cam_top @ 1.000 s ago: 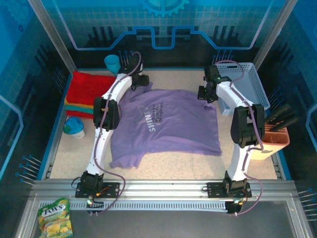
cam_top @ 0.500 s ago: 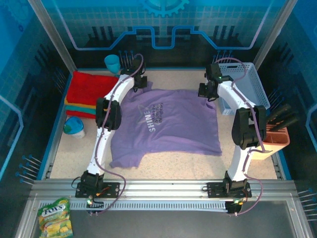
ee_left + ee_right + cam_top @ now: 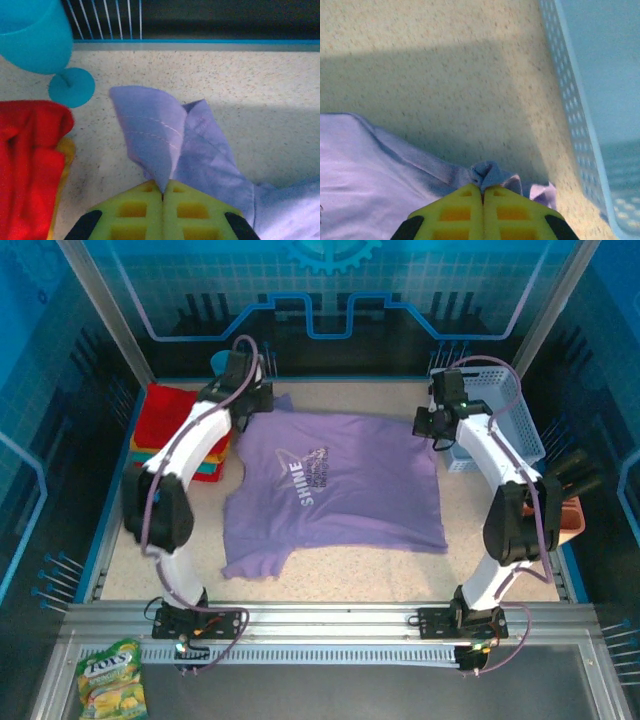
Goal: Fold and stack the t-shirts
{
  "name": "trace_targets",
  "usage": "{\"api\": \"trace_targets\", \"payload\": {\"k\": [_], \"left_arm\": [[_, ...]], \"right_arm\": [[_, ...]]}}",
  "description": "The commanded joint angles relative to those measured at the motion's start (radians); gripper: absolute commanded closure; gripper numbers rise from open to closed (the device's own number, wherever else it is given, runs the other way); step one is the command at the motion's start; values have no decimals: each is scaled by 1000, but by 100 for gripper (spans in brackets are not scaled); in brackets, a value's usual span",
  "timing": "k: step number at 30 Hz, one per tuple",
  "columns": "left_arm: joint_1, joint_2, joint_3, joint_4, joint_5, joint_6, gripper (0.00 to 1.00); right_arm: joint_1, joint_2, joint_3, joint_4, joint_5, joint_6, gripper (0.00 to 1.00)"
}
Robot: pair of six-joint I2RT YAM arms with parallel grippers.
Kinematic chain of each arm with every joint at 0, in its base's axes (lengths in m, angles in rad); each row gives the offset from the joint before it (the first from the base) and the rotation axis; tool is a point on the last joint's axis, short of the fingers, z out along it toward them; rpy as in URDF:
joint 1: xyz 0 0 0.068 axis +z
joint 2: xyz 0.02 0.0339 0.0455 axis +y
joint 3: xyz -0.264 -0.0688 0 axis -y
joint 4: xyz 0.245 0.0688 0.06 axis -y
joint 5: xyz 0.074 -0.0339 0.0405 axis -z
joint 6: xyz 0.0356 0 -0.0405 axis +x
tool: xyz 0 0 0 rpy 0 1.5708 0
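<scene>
Purple t-shirt (image 3: 335, 490) spread flat, far corners pinched between shut left gripper (image 3: 162, 192) and right gripper (image 3: 482, 190)

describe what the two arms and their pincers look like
Both the left arm and the right arm have white links, bulky black joints and black bases. A mauve cable loops along each. The left pincer and right pincer have lime-yellow fingers moulded with square recesses.
</scene>
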Motion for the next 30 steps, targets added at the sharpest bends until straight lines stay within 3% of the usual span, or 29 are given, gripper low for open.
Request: {"api": "trace_targets", "payload": {"k": [1,9,11,14,18,23,30], "left_arm": [[-17,-123,-249,146,59,-7,100],[-141,-251,-645,236,0,-42,88],[-155,-266,-695,233,21,-69,60],[-162,-305,-717,180,8,-117,39],[-129,-384,-680,148,60,-157,27],[-24,-358,-528,59,214,-245,30],[-20,-192,-389,-14,230,-164,37]], "right_arm": [[0,-53,-84,-43,-16,12,100],[-16,-111,-261,-49,-23,67,100],[-25,-126,-300,-37,-17,75,100],[-34,-131,-324,-32,-21,74,100],[-34,-133,-329,-28,-39,69,100],[-35,-150,-340,-27,-36,62,100],[-39,-168,-356,-22,-31,54,100]]}}
